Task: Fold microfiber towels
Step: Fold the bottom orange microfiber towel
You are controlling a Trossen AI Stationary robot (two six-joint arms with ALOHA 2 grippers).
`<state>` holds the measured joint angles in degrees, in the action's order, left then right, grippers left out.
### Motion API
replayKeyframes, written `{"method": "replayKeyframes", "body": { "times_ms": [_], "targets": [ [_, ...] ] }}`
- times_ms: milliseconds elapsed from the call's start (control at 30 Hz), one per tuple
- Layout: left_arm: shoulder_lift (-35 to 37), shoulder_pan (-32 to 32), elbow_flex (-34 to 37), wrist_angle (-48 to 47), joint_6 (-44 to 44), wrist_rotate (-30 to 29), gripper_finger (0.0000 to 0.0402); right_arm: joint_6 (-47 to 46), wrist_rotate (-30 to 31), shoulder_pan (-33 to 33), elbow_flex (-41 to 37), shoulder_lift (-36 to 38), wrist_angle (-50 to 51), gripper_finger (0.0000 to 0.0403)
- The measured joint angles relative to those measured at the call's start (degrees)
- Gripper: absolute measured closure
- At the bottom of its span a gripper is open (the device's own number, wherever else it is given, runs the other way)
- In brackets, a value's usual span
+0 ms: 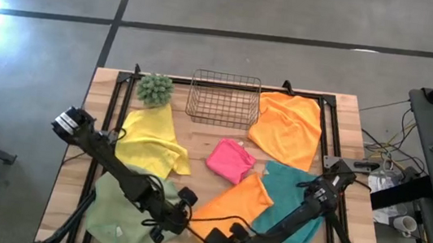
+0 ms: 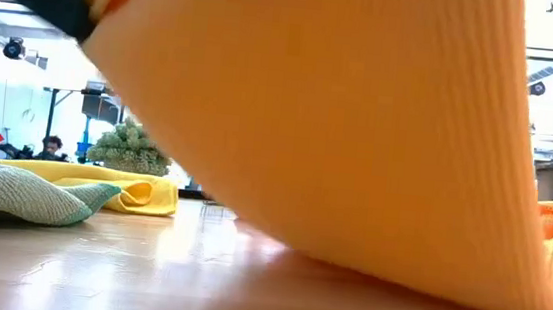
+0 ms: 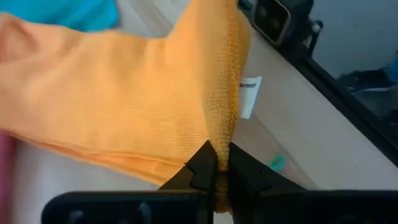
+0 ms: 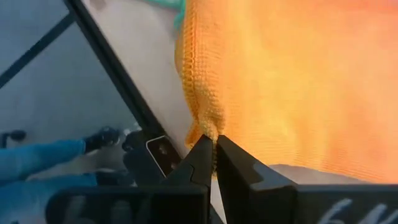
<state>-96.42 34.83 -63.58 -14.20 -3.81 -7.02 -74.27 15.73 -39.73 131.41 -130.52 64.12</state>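
Note:
An orange towel (image 1: 238,204) lies near the table's front, its near edge raised between my two grippers; it fills the low view (image 2: 360,122). My left gripper (image 3: 221,163) is shut on its near left corner. At the near right corner, my right gripper (image 4: 216,149) is shut as well. The other towels lie flat on the table: yellow (image 1: 153,140), sage green (image 1: 118,208), pink (image 1: 230,161), teal (image 1: 296,198) and a second orange one (image 1: 288,128). My left gripper pinches the orange towel's bunched edge (image 3: 222,140) between its two fingers, just short of the white label (image 3: 249,96). It comes slanting down from the table's left. The towel rises to the fingers while its far part lies on the table. My right gripper pinches a gathered corner of the orange towel (image 4: 207,129) between its two fingertips, slanting down from the right. The cloth spreads away from the fingers, and its far part (image 2: 544,304) rests on the table.
A copper wire basket (image 1: 223,98) stands at the far middle, with a spiky green ball plant (image 1: 155,88) to its left. Black frame rails (image 1: 330,143) run along the table's sides. Bare wood shows between the yellow and pink towels.

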Motion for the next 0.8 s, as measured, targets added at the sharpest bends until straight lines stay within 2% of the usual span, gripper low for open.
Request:
{"method": "replayKeyframes", "body": {
  "times_ms": [100,267,367,600,800],
  "targets": [
    [2.0,-0.1,-2.1,-3.0,-2.5,-1.9,0.0391,-1.3,2.3,-0.1,3.7,0.7,5.4,0.0394],
    [4.1,-1.0,-6.8,-8.7,-4.1,-7.8,0.0391,-1.5,6.8,-0.4,2.8,4.7,7.3,0.0394],
    [5.3,-1.8,-9.9,-11.1,-4.6,-8.6,0.0391,-0.3,9.4,-0.5,3.5,6.5,10.2,0.0394],
    [7.3,-4.6,-16.8,-14.4,-6.2,-13.0,0.0391,4.1,14.9,-0.6,3.5,11.5,16.4,0.0395],
    [7.4,-7.0,-22.4,-16.9,-10.0,-17.2,0.0391,11.4,23.3,-0.7,3.5,17.0,18.8,0.0395]
  ]
}}
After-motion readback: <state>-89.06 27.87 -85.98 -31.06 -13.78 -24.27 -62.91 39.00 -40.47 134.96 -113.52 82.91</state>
